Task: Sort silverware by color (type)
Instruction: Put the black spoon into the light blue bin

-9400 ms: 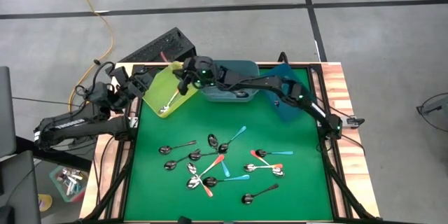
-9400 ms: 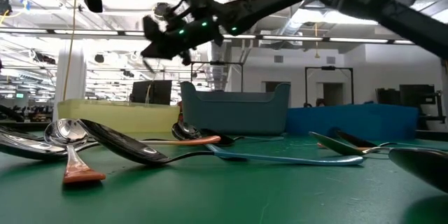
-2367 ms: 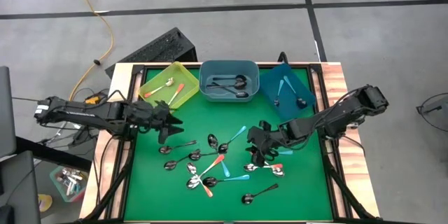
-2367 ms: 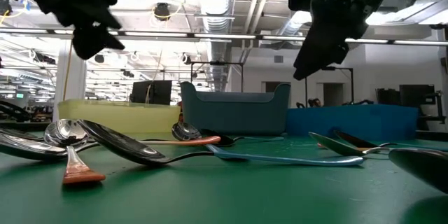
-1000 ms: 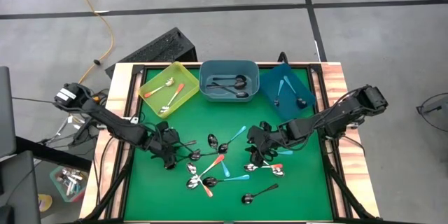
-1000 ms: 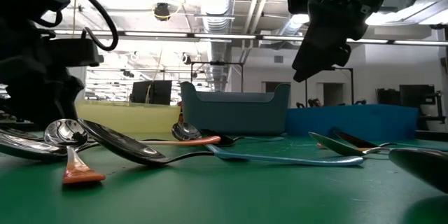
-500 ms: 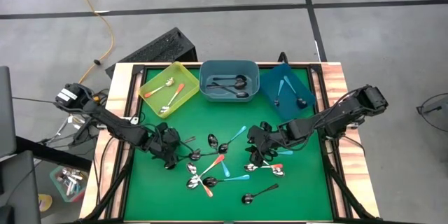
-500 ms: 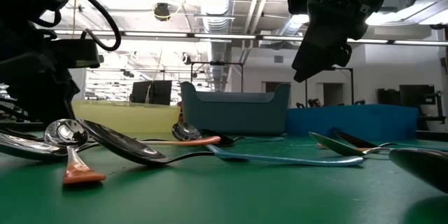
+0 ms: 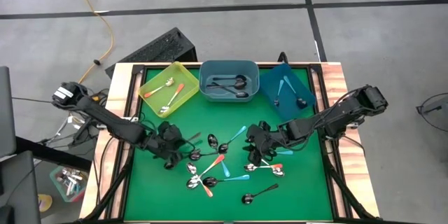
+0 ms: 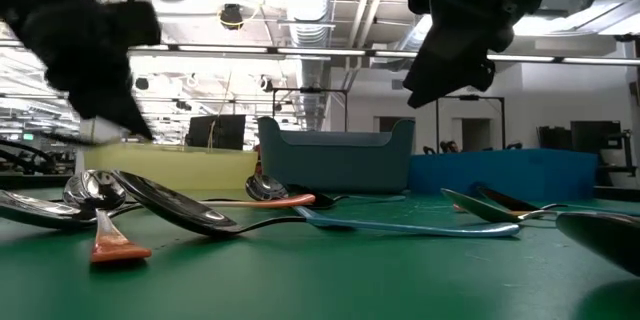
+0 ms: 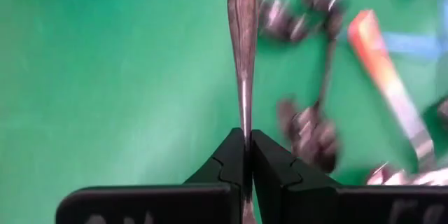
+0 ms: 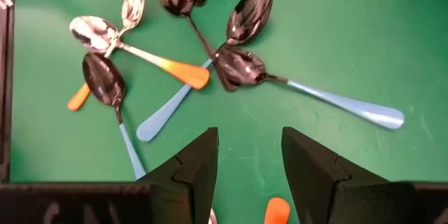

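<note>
My left gripper (image 9: 175,143) hangs over the green mat's left part, shut on a plain dark metal spoon (image 11: 243,49). In the low view this gripper (image 10: 95,50) is a little above the mat. My right gripper (image 12: 248,157) stands open above the mat's right-middle (image 9: 257,152), with nothing between its fingers. Several spoons lie flat on the mat (image 9: 210,171), with orange (image 12: 175,70), light blue (image 12: 343,105) or plain metal handles. More spoons lie in the yellow (image 9: 168,87), grey-blue (image 9: 227,80) and blue (image 9: 287,94) bins. My left gripper pinches the spoon's handle (image 11: 243,122) between its two fingertips. The handle's free end (image 11: 243,0) sticks out forward past the fingertips, in line with the fingers. The fingers come slanting down from the table's left side. The bowl end is hidden behind the fingers; the handle is clear of the mat.
The three bins stand in a row along the mat's far edge. A wooden frame (image 9: 339,91) borders the mat. Bare green mat lies toward the near edge (image 9: 294,196) and near left corner (image 9: 147,196).
My left gripper has shut on the plain metal spoon's handle at the mat's left. It has then risen, rolling a little, and the spoon has come up off the mat. My right gripper has moved back to the right, come lower and opened.
</note>
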